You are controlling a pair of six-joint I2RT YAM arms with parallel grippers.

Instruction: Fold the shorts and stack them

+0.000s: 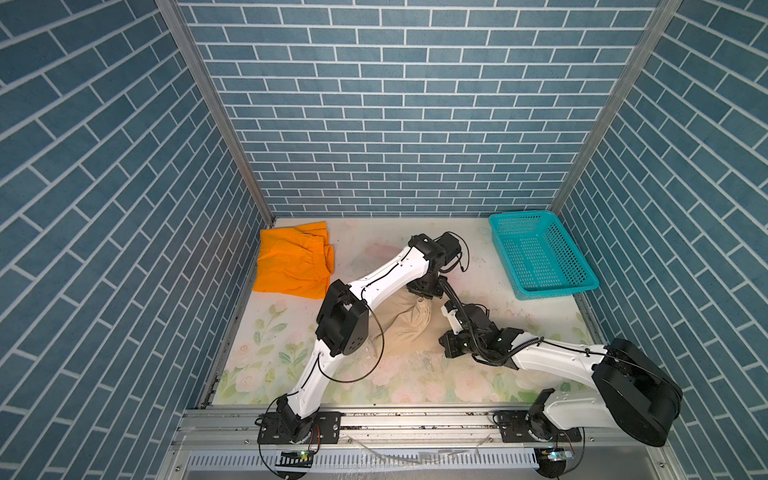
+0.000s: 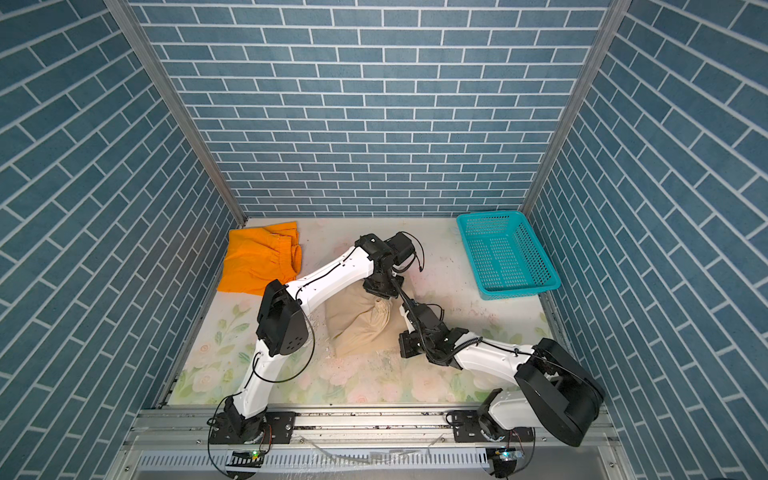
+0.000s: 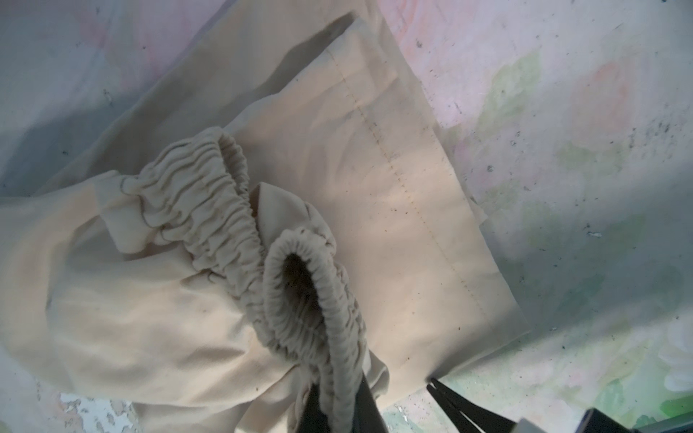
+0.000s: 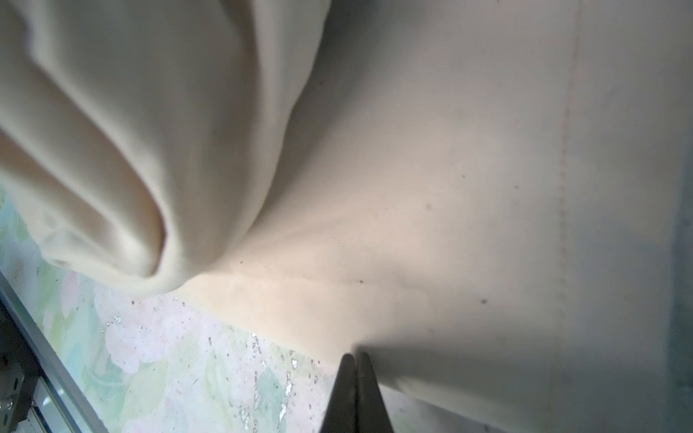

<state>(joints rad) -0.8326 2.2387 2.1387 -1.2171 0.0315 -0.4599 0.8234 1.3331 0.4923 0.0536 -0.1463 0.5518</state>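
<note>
The beige shorts (image 1: 405, 330) looked mid-fold: left tool (image 3: 339, 408) clamped the waistband (image 3: 210, 210), right tool (image 4: 354, 360) sat closed at their edge; next wanted that waistband carried across squarely.

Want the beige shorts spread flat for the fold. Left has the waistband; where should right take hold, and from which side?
Probably the stitched hem of the beige shorts, near its free corner. Come in low over the table from the right arm's side: that leg lies flat with its edge exposed, while cloth near the waistband in the left gripper is bunched.
</note>
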